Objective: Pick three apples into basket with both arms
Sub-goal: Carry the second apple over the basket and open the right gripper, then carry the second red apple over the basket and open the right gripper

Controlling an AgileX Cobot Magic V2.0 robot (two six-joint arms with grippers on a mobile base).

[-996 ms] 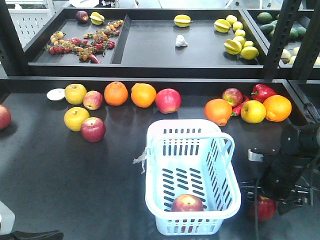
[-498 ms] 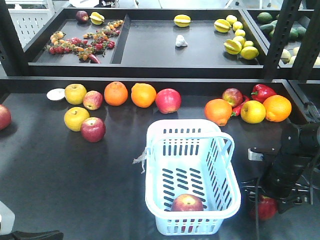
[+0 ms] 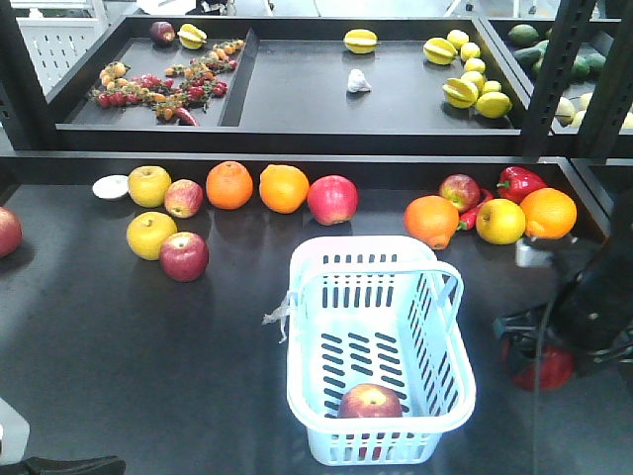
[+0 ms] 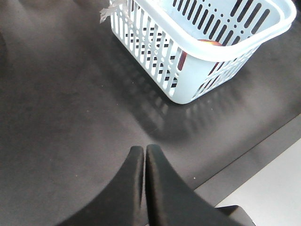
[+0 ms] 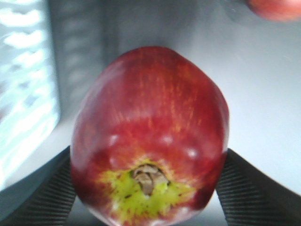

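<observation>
The pale blue basket (image 3: 299,336) stands at the front middle of the table, with one red apple (image 3: 371,401) lying in its near end. My right gripper (image 3: 542,358) is to the right of the basket, shut on a second red apple (image 3: 550,368). In the right wrist view that apple (image 5: 149,136) fills the space between the ribbed fingers (image 5: 47,197), stem end toward the camera, and the basket wall (image 5: 23,94) is on the left. My left gripper (image 4: 145,149) is shut and holds nothing, low over the table beside the basket (image 4: 207,56). More red apples (image 3: 332,199) (image 3: 184,255) lie farther back.
Oranges (image 3: 229,184), yellow apples (image 3: 150,235) and a red bell pepper (image 3: 518,182) lie in a row behind the basket. A raised black tray (image 3: 297,129) with more produce runs across the back, flanked by dark rack posts (image 3: 554,59). The table's front edge (image 4: 254,150) is near my left gripper.
My right gripper has moved up, carrying the red apple with it. The basket and the apple inside it stay put.
</observation>
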